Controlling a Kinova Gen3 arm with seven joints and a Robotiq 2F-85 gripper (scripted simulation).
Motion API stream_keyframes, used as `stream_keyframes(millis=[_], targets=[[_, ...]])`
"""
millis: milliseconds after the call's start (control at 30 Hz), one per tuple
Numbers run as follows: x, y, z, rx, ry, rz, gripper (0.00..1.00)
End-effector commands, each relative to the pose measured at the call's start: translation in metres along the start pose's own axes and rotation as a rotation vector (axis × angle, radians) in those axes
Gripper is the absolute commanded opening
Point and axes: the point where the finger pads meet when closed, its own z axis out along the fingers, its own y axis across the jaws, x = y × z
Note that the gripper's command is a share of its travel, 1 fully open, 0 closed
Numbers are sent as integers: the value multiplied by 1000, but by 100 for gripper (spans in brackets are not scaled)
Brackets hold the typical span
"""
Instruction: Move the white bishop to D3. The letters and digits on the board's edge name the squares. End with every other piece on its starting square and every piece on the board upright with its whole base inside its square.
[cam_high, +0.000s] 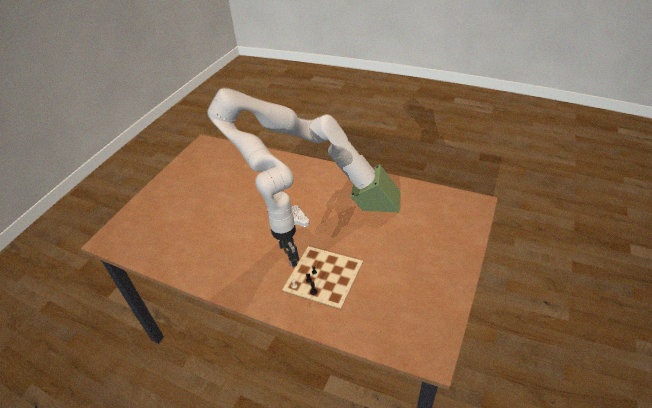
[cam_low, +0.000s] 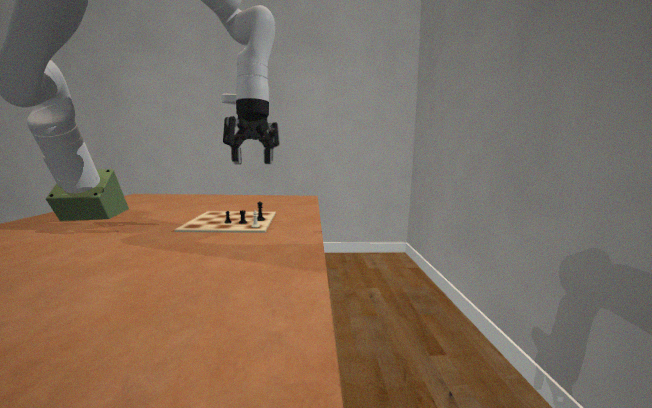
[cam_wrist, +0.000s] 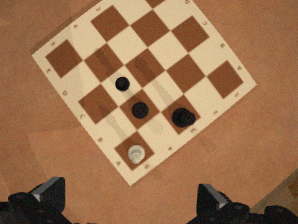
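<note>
The small chessboard (cam_high: 323, 275) lies on the table; it also shows in the exterior view (cam_low: 226, 221) and the wrist view (cam_wrist: 145, 70). The white bishop (cam_high: 294, 284) stands upright on a dark square at the board's near left corner, seen too in the exterior view (cam_low: 255, 219) and from above in the wrist view (cam_wrist: 136, 155). Three black pieces stand near it (cam_wrist: 123, 84), (cam_wrist: 140, 110), (cam_wrist: 182, 117). My gripper (cam_low: 251, 155) is open and empty, pointing down, well above the board's edge; it shows in the top view (cam_high: 292, 259) and its fingers frame the bottom of the wrist view (cam_wrist: 129, 196).
The arm's green base block (cam_high: 377, 191) stands on the table behind the board. The table's right edge (cam_low: 322, 280) runs close to the board in the exterior view.
</note>
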Motion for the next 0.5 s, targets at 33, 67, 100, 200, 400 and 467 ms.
stream_keyframes(millis=[33,67,100,200,400,467], targets=[[0,0,-1,-1,-1,6,100],[0,0,-1,-1,-1,10,100],[0,0,-1,-1,-1,14,100],[0,0,0,-1,0,18,100],[1,0,1,0,2,58,100],[1,0,1,1,2,77,100]])
